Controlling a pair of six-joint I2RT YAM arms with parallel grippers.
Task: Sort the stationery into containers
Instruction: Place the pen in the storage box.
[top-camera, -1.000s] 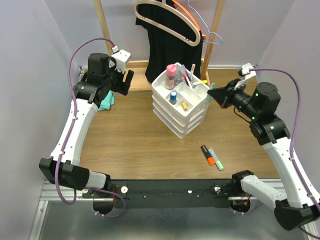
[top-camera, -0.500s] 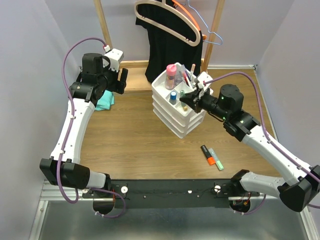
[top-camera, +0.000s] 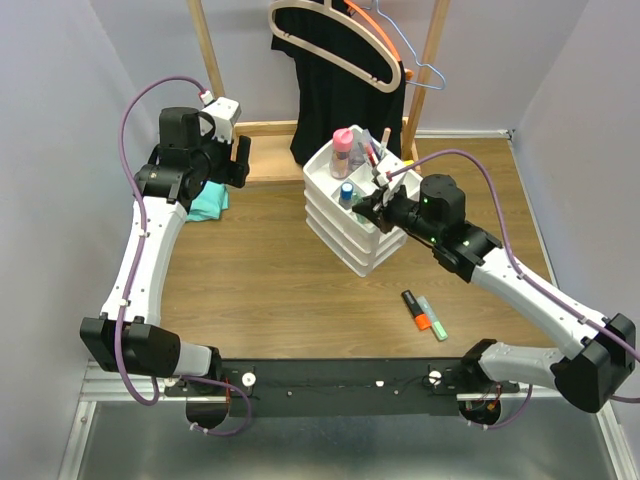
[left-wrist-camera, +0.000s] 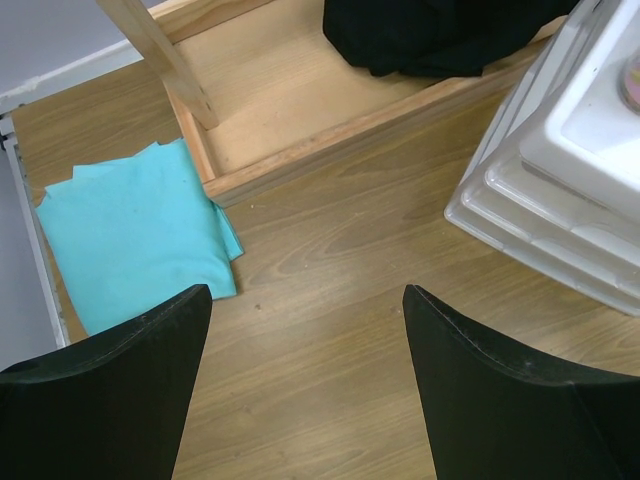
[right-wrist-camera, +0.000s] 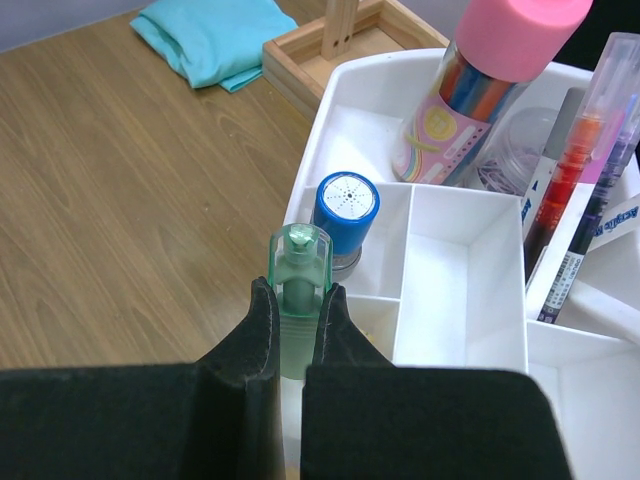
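As the right gripper (right-wrist-camera: 297, 300) is pinching a green marker (right-wrist-camera: 300, 262), the blue-capped tube (right-wrist-camera: 345, 205) is standing ahead. The left gripper (left-wrist-camera: 305, 295) is gaping.

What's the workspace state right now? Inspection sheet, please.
Surface: wooden table, no spills seen.
Job's things: white organiser holds pink-capped bottle, blue-capped tube, pens; orange highlighter and green highlighter lie on the table.
Clutter: teal cloth beside the wooden rack.
Grippers: right gripper shut on green-capped marker over the tray; left gripper open, empty.
Cables: purple cables loop off both arms.
Surroundings: hangers and black garment on that rack.
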